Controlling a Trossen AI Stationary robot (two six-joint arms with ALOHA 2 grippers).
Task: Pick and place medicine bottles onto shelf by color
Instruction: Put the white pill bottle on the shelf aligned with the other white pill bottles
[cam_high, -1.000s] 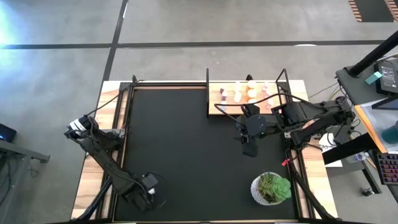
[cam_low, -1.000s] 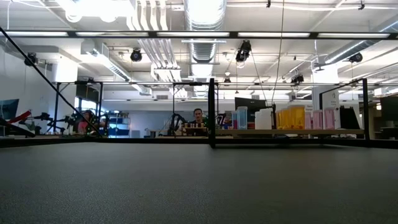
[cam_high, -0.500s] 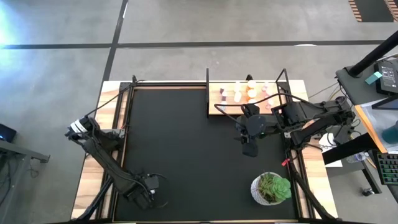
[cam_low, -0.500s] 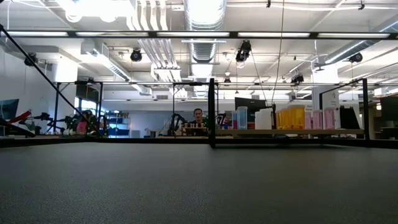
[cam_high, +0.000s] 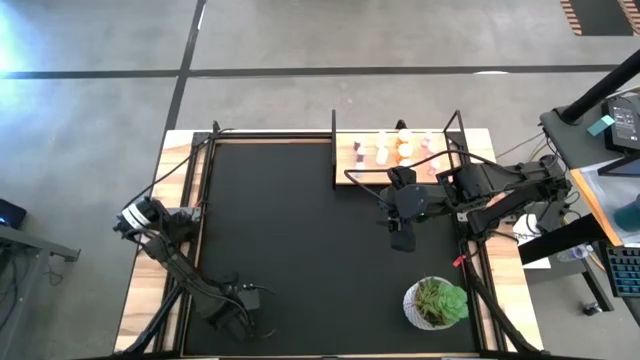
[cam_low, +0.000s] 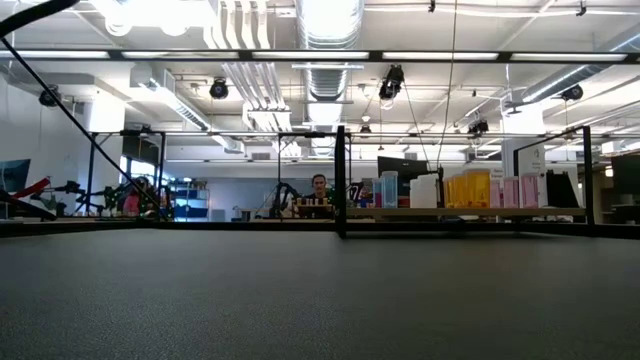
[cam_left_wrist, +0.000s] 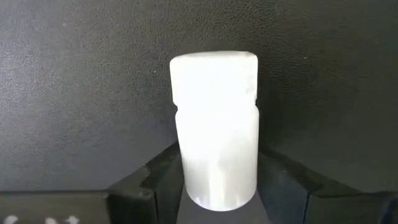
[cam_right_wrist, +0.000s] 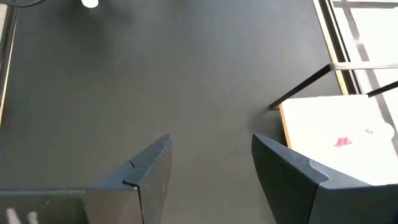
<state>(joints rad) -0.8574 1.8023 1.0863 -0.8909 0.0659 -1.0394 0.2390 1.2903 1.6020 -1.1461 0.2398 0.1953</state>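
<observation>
We see the left gripper (cam_left_wrist: 217, 186) clamped on a white bottle (cam_left_wrist: 216, 127), one finger (cam_left_wrist: 163, 180) on each side of its body, the cap pointing away over the black mat (cam_left_wrist: 74, 93). In the high view that gripper (cam_high: 243, 298) sits at the lower left of the mat, its arm bending up to a base at the left table edge. The right gripper (cam_right_wrist: 208, 171) hangs empty with its fingers parted, above bare mat beside the shelf (cam_right_wrist: 323, 134). In the high view it (cam_high: 401, 238) lies right of centre, its arm reaching in from the right. The other bottles (cam_high: 392, 150) stand on the shelf (cam_high: 345, 160) at upper centre-right. A plant (cam_high: 436, 302) sits lower right.
</observation>
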